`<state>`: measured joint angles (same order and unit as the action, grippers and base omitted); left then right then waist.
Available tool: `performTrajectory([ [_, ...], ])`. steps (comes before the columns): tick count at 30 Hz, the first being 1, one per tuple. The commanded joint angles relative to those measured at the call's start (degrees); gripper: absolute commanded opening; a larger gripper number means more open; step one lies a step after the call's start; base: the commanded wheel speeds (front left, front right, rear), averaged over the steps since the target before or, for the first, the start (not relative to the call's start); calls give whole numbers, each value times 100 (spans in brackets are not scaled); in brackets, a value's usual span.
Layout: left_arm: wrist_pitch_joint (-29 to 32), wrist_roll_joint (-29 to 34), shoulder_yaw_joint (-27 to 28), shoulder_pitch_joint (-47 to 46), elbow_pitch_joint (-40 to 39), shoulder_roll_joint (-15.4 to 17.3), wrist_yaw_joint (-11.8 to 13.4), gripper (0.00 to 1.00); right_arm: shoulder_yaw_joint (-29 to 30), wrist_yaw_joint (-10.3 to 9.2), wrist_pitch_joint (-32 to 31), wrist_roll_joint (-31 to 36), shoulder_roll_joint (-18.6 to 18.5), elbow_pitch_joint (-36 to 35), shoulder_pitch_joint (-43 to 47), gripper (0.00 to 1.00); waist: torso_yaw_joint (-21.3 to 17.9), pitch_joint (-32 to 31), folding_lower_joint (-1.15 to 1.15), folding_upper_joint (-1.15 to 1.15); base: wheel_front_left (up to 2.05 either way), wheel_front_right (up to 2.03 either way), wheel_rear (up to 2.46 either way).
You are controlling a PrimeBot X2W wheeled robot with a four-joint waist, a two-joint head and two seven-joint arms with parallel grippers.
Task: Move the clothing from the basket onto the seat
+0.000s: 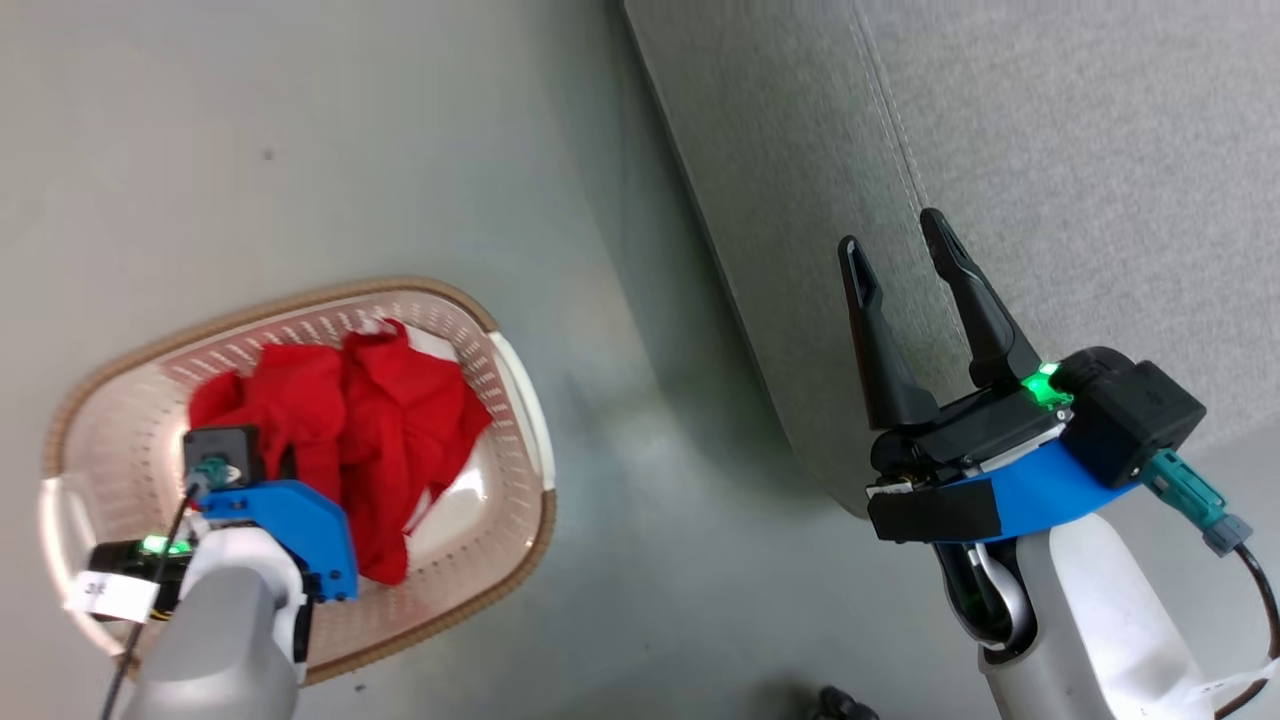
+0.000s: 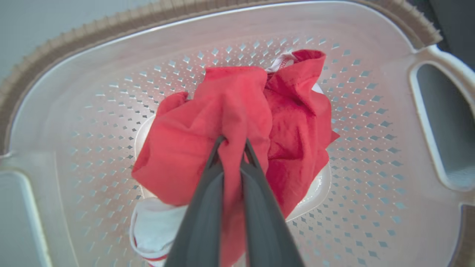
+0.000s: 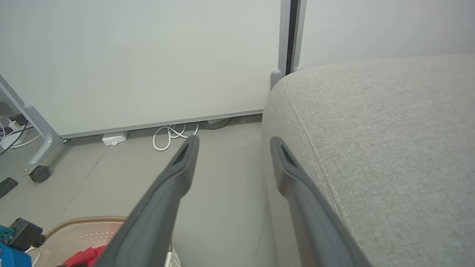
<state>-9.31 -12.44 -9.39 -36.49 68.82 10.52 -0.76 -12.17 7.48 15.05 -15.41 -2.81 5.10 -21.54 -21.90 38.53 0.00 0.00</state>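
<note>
We find the clothing [image 2: 297,122] inside the basket [image 2: 111,40], the left gripper [image 2: 233,142] clamped on a fold — pickup in hand. Outside the basket, the right gripper [image 1: 890,232] gapes empty. Next, we judge — lift clear, carry to the seat [image 1: 1050,150].

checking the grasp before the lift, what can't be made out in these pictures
Left wrist view: whether the left gripper pinches one garment or both; the clothing's folds hide where one ends.
Left wrist view: the white fabric under the red is cut off by the bottom edge.
Head view: the basket's near side is hidden by the left arm.
Right wrist view: the seat runs off the right edge.
</note>
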Motion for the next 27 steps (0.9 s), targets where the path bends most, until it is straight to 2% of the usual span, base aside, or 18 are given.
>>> performTrajectory([
  [1, -72, -19, -21, 61, 24, -56, -39, 0, 42, 3, 19, 67, -15, 44, 0, 100, 271, -394, 0, 0, 0, 0, 0],
  [14, -519, -152, -303, 496, -74, -601, -462, 0, 380, 3, 18, 418, -16, 448, 615, 100, 978, -1934, 0, 0, 0, 0, 0],
  [20, -571, -181, -576, 565, -340, -701, -624, 0, 421, 3, 19, 524, -15, 603, 906, 100, 1219, -2468, 0, 0, 0, 0, 0],
  [27, -592, -369, -942, 560, -963, -753, -679, 0, 435, 3, 19, 567, -15, 720, 1105, 100, 1382, -2925, 0, 0, 0, 0, 0],
])
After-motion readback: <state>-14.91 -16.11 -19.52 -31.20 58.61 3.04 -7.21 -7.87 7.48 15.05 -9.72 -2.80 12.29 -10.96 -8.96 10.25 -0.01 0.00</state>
